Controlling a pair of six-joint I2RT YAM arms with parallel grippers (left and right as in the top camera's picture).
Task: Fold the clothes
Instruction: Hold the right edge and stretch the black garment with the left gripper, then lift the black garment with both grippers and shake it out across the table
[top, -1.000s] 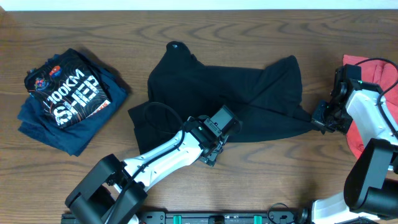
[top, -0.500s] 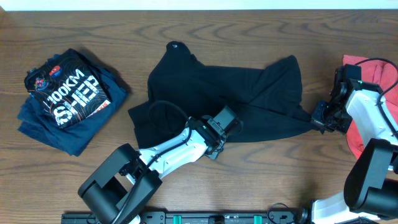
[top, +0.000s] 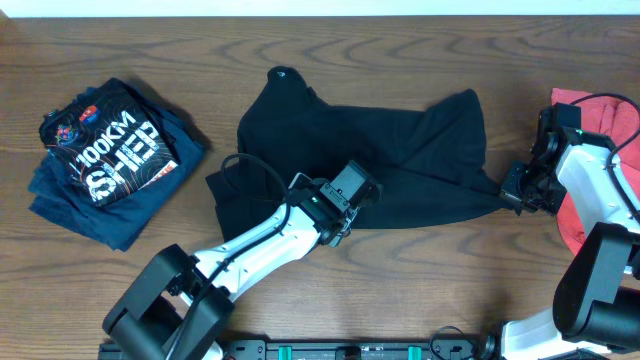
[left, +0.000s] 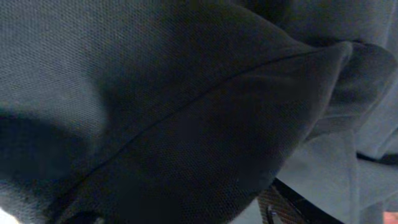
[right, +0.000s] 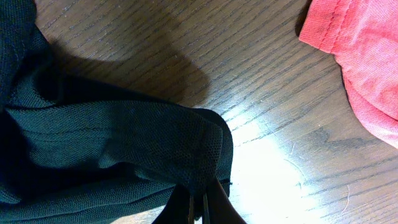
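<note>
- The black tee (top: 380, 140) lies spread out mid-table (top: 450, 280), between the navy 100KM tee (top: 105, 160) on the left and the red tee (right: 360, 68) on the right.
- Right gripper (right: 200, 208): I see its jaws pinched together on the black tee's right corner.
- Left gripper (top: 352, 192): it sits at the tee's lower hem. Fabric fills my wrist view, so I cannot tell its opening.

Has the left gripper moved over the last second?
Yes, slightly: the left gripper has crept away from the near edge of the table, further onto the black tee, which itself lies unchanged.
</note>
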